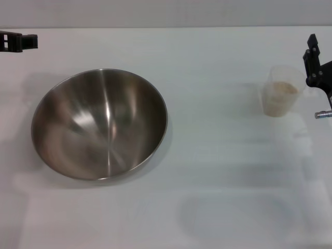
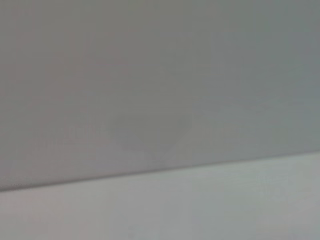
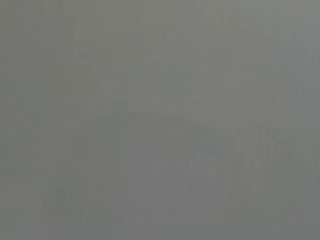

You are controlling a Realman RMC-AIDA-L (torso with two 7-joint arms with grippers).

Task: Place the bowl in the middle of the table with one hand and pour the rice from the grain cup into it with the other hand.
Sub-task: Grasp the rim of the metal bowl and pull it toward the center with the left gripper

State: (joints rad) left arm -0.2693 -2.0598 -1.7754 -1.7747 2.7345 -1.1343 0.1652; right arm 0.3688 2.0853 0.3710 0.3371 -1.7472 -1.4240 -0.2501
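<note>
A large round stainless-steel mixing bowl point(image 1: 99, 124) sits empty on the plain white table point(image 1: 218, 171), just below the black left gripper point(image 1: 18, 41) at the far edge. The black right gripper point(image 1: 317, 65) hangs just beside the small clear plastic grain cup point(image 1: 281, 92) holding beige rice point(image 1: 282, 88); nothing lies between them. Whether the left gripper is open cannot be told; the right one is partly open.

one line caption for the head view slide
Steel bowl left of centre on the white table, grain cup of rice at right, both grippers at the edges.
</note>
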